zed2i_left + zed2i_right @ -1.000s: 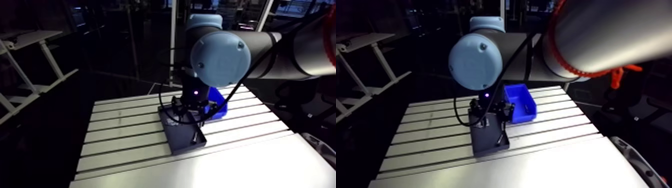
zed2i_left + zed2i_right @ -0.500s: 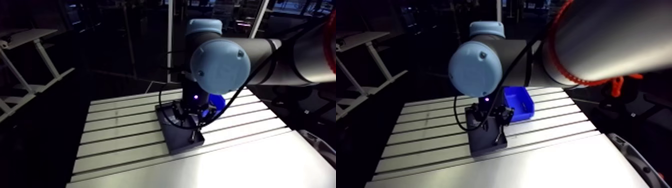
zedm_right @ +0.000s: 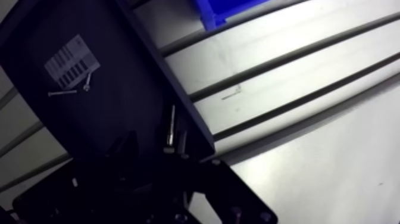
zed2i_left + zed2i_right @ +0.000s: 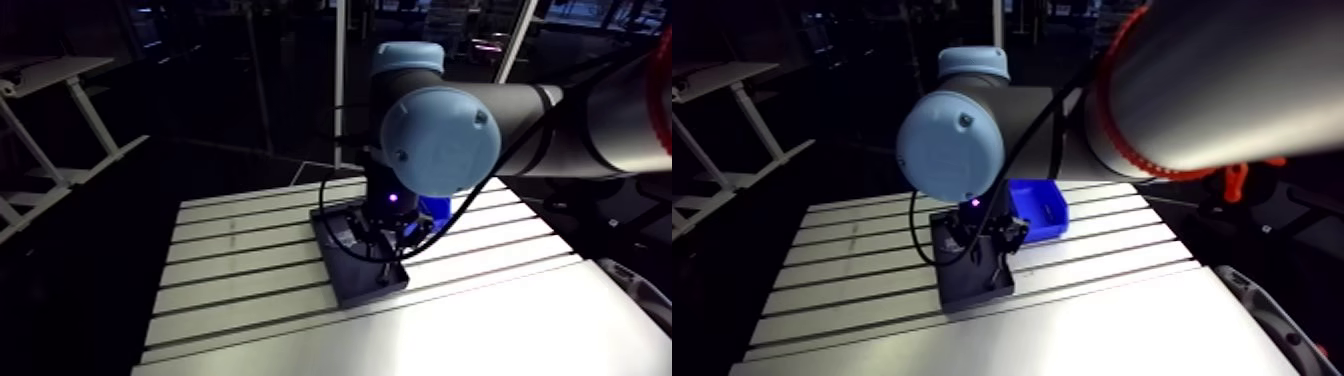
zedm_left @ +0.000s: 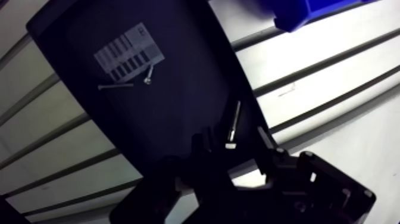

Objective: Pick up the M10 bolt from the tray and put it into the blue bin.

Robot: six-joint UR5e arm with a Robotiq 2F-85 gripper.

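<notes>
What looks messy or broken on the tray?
Nothing broken or spilled. The bolt lies beside the wall of the tray, between the open hand's fingers; two small screws lie loose by the white label.

Dark-grey tubular arm links [image 4: 525, 105] w/ round light-blue plastic joint caps [image 4: 440, 140]; the nearest cap has two small dark dots near its rim, prob. screws. Smooth pale-grey cylindrical upper link [image 4: 1232, 80], v. broad. Small violet indicator light [image 4: 392, 197] on the black wrist. Black two-finger Robotiq gripper [image 5: 233, 143]: matte, blocky angular housing; short squared fingertips [image 5: 205, 140].
</notes>
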